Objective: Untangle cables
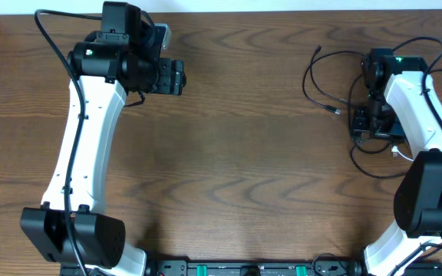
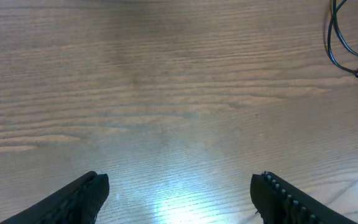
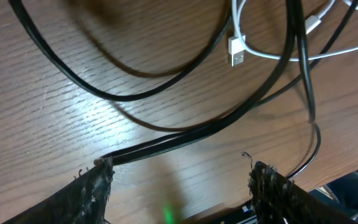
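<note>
A broad brown wooden table (image 1: 236,153) with a wavy grain fills the overhead view. The white-and-black left arm (image 1: 90,130) reaches from the near edge to the far left corner. The white-and-black right arm (image 1: 420,115) bends over the far right part of the table.

The left gripper (image 2: 179,186) hangs over bare wood, well apart from the tangle. Its two dark fingers stand wide apart with nothing between them. The right gripper (image 3: 179,180) sits low over the cords, and its two worn black fingers are also spread apart, clamped on nothing.

The thin black cables (image 1: 313,77) lie in loose loops on the right side of the table, around and under the right wrist. One loop curves out toward the middle of the table. In the right wrist view, a pair of black cords runs side by side from the tip of the finger at the picture's left and up across the wood. Whether they pass under that finger cannot be told.

A thin white cable (image 3: 278,56) loops across the black ones near the top of that view. Its flat white USB plug (image 3: 237,51) lies on the wood. A small black plug (image 1: 336,112) ends the outer black loop.
</note>
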`<state>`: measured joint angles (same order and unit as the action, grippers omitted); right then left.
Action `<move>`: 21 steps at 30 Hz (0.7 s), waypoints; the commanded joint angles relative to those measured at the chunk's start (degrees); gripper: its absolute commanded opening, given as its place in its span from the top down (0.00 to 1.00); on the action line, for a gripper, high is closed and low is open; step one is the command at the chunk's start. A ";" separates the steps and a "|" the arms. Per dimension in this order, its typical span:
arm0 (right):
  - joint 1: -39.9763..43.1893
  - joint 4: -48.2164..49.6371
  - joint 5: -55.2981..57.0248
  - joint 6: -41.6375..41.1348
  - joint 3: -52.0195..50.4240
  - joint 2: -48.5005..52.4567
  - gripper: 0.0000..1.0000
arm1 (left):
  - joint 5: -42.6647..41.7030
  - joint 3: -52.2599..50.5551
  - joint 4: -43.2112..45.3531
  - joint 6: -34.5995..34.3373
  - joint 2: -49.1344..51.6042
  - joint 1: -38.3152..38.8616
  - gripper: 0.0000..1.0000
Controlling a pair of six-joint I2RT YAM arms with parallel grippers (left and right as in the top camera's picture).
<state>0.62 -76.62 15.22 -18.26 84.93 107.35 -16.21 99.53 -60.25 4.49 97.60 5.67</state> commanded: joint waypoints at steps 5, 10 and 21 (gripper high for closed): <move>0.15 1.66 1.38 -2.12 -2.08 -0.15 0.31 | -0.26 0.50 -0.33 0.31 -1.42 -0.13 0.21; 0.15 4.02 1.36 -2.82 -4.85 -0.15 0.32 | -0.28 0.50 -0.31 0.31 -1.42 -0.13 0.21; 0.15 4.50 1.36 -2.97 -5.14 -0.15 0.70 | -0.28 0.50 -0.31 0.31 -1.42 -0.13 0.21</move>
<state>0.62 -72.18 15.49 -20.29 80.07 107.35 -16.21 99.53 -60.25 4.49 97.60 5.67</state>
